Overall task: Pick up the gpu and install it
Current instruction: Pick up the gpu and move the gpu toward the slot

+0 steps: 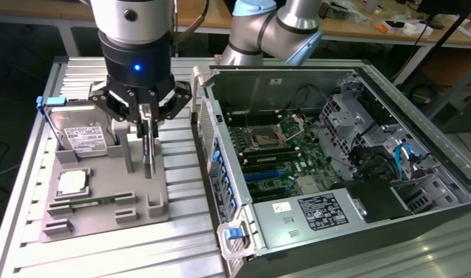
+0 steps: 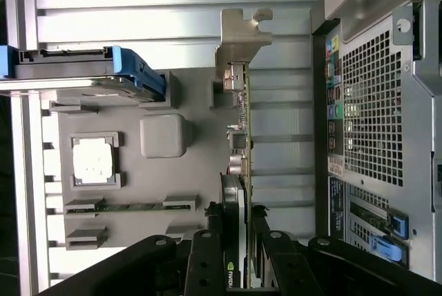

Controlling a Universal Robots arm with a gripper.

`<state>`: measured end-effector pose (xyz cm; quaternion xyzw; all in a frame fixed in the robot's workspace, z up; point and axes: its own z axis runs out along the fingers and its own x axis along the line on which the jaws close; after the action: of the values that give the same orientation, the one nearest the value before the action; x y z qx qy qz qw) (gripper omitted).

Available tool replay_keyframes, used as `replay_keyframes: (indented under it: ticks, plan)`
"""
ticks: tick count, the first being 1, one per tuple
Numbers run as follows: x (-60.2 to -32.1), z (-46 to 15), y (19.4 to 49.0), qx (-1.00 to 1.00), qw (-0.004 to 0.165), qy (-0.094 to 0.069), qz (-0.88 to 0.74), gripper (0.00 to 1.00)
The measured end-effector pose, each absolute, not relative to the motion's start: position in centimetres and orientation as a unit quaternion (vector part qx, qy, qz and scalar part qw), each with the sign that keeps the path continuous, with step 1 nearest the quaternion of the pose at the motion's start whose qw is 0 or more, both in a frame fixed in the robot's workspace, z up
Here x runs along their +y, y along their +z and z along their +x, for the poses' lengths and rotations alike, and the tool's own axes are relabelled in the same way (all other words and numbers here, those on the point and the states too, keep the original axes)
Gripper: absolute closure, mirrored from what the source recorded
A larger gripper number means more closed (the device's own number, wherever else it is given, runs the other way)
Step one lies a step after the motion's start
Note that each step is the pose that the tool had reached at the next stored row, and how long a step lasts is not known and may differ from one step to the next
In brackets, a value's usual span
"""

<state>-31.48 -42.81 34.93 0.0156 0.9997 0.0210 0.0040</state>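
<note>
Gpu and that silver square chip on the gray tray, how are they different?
The gpu is held up with its thin edge down; the square chip lies flat. The gpu is long, with a green board; the chip is smaller, square and silver. The gripper is closed on the gpu, while nothing touches the chip. Only the chip sits on the gray tray.
</note>
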Motion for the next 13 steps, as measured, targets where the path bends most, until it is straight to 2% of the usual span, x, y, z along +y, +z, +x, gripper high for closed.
replay_keyframes:
  ticks: [13]
  plan:
    - [-42.8, -31.5, 38.9, 1.0, 0.004, 0.02, 0.012, 0.73]
